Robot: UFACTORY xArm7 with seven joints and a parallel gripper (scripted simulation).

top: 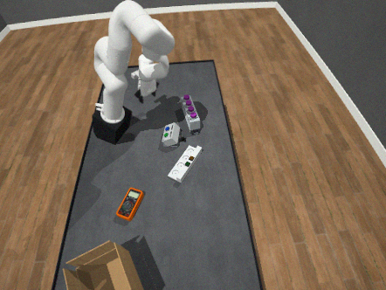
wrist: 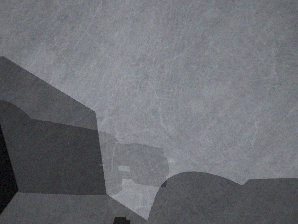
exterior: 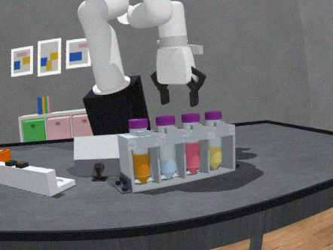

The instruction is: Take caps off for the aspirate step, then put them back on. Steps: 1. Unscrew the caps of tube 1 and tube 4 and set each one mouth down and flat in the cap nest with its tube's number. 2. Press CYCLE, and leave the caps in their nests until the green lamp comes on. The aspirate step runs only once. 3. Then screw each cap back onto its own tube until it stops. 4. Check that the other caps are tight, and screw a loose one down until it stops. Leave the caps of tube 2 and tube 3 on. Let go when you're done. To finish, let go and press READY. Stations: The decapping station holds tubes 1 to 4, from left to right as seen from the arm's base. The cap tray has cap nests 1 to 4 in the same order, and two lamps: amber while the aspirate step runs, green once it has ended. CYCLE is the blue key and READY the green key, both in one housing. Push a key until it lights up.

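The decapping station (top: 194, 123) (exterior: 177, 140) holds four tubes, each with a purple cap on. In the exterior view the caps run from the orange tube's cap (exterior: 139, 123), the pale blue tube's cap (exterior: 166, 120) and the red tube's cap (exterior: 190, 117) to the yellow tube's cap (exterior: 213, 115). My gripper (top: 146, 93) (exterior: 178, 102) is open and empty. It hangs above the mat, between the arm's base and the station and higher than the caps. The white cap tray (top: 176, 172) (exterior: 35, 178) has empty nests and two dark lamps (top: 189, 161). The key housing (top: 175, 136) (exterior: 94, 150) carries the blue key (top: 167, 129) and the green key (top: 166, 135). The wrist view shows only mat and shadows.
An orange multimeter (top: 130, 203) lies on the grey mat (top: 196, 227) in front of the tray. An open cardboard box (top: 102, 266) stands at the mat's near left corner. The arm's black base (top: 111, 127) (exterior: 117, 109) stands behind the station.
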